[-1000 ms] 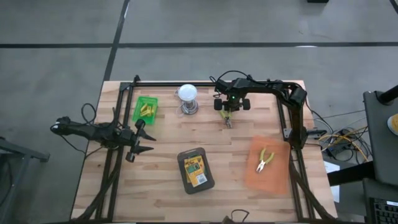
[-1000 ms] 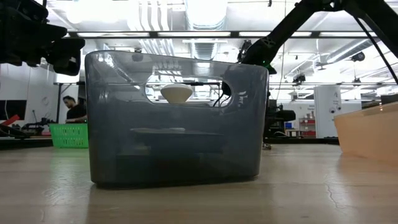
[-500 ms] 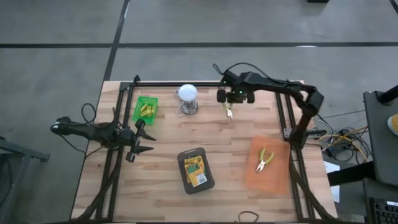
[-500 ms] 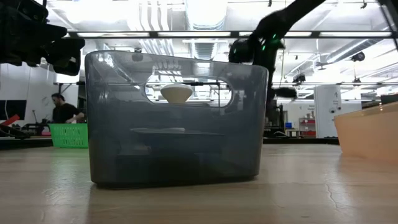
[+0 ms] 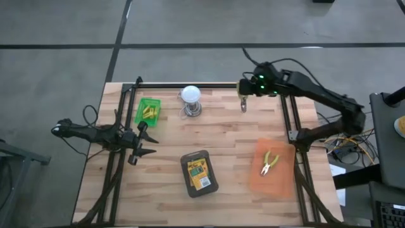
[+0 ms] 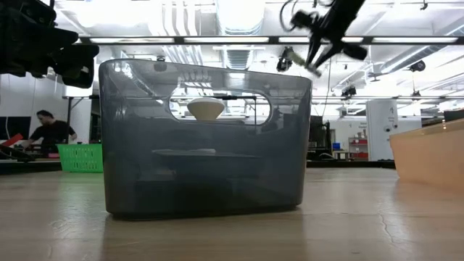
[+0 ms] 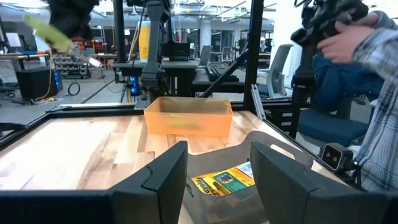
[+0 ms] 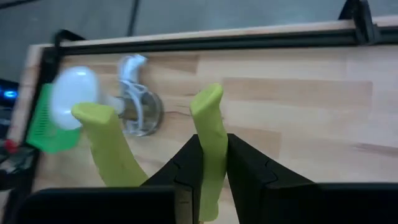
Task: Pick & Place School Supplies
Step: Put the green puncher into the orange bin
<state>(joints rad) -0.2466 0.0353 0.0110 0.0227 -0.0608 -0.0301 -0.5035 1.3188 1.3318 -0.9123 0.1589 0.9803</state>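
My right gripper [image 5: 242,96] hangs high over the table's far right part, shut on a small pair of pliers [image 8: 208,134] with yellow-green handles. The pliers also show in the low view [image 6: 312,69] and the left wrist view [image 7: 50,32]. Crayon boxes [image 5: 199,172] lie flat in a dark grey bin [image 5: 188,158] near the front middle. Short yellow pieces [image 5: 149,112] lie in a green basket [image 5: 140,111] at the far left. My left gripper [image 5: 147,145] stays open and level at the left, pointing at the bin [image 7: 273,155]. My right gripper pinches one handle of the pliers [image 8: 211,149] between its two fingers, which slant downward. That handle's free end [image 8: 208,99] sticks out past the fingertips. The other handle [image 8: 106,140] splays free to the side. The pliers are lifted clear of the table.
A white bulb on a metal base [image 5: 191,100] stands at the far middle, beside the basket. An orange tray [image 5: 281,180] at the right front holds another pair of pliers [image 5: 270,163]. A person [image 7: 367,93] sits beyond the table's edge.
My right gripper has risen steeply from just above the table and swung toward the far right corner, staying shut. Its fingers have tipped up from pointing steeply down. The pliers have gone up with it, lifted well clear of the table.
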